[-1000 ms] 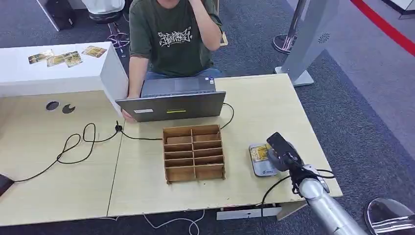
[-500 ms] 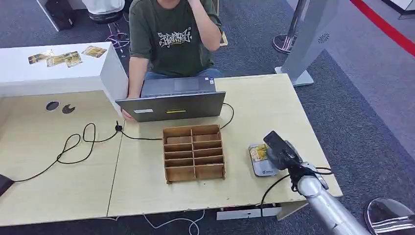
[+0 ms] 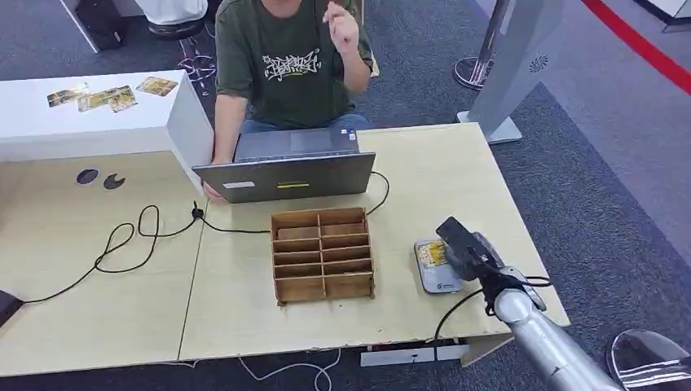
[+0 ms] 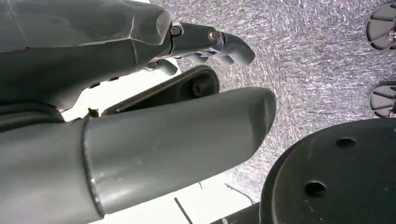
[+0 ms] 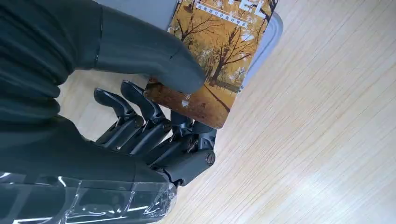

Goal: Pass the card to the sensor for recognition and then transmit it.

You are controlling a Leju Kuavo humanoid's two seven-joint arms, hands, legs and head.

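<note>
A card [image 5: 217,60] printed with autumn trees is pinched between the thumb and fingers of my right hand [image 5: 154,112]. It lies over the grey sensor pad [image 5: 273,35], which sits on the wooden table right of the compartment box. From the head view my right hand [image 3: 463,247] hovers at the pad [image 3: 432,277], with the card [image 3: 432,252] showing yellow on it. My left hand [image 4: 140,121] hangs over grey carpet, holding nothing, its fingers [image 4: 219,42] curled.
A wooden compartment box [image 3: 323,254] stands mid-table. A person in a green shirt [image 3: 285,57] sits behind an open laptop [image 3: 285,167], one hand raised. Black cables [image 3: 138,236] trail left. Several cards [image 3: 106,94] lie on a white counter. The table edge [image 3: 538,269] is close on the right.
My right hand has crept slightly left toward the sensor pad with the card. The person's raised hand has moved away from the head.
</note>
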